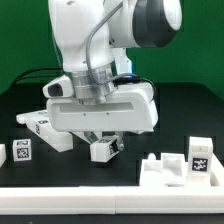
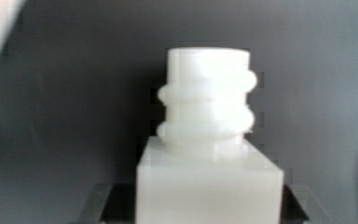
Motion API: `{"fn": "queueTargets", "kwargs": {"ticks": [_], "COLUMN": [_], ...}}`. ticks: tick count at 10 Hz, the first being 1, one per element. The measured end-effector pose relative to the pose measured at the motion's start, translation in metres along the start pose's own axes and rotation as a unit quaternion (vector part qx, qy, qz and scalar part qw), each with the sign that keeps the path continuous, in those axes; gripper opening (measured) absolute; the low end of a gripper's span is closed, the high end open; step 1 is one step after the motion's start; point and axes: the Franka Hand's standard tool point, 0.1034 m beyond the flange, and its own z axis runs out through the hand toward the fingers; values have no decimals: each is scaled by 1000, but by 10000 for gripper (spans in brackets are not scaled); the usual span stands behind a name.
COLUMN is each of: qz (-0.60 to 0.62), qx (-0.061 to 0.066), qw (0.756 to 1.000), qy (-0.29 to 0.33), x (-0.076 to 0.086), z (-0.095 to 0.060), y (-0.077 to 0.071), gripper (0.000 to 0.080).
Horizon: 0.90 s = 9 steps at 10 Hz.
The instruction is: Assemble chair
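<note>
A small white chair piece (image 1: pixel 101 151), a square block topped by a knobbed round post (image 2: pixel 204 95), is sitting low at the near middle of the black table (image 1: pixel 175 112), directly under the arm (image 1: pixel 95 40). The gripper (image 1: pixel 103 144) is pinching it, with its fingers (image 2: pixel 119 202) pressing on the block's two sides. Whether the piece is touching the table cannot be told. A long tagged part (image 1: pixel 45 128) and a tagged cube (image 1: pixel 20 152) are lying toward the exterior view's left. Blocky white pieces (image 1: pixel 163 168) are resting at the near right.
</note>
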Motion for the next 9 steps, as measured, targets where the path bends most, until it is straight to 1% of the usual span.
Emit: {"fn": "queueTargets", "kwargs": {"ticks": [1,2,3,4,5,6,7,8,9], "qz": [14,13,13,13,13,16,23,29,35], "qx": [-1,-1,-2,-2,-2,2,10,12,11], "qw": [1000,1000,1000,1000,1000,999,999,995,989], "qy": [-9,-12,-12,-12,-14,-29,-43,-90,-141], "x": [-14,-18,-17,-18,-18,-20,-16,-12,-2], "z": [4,4,4,4,4,4,-1,-12,-25], "y": [-3,-4,-2,-2,-2,-1,1,1,1], "gripper": [281,281,281,393,531,612,612,642,647]}}
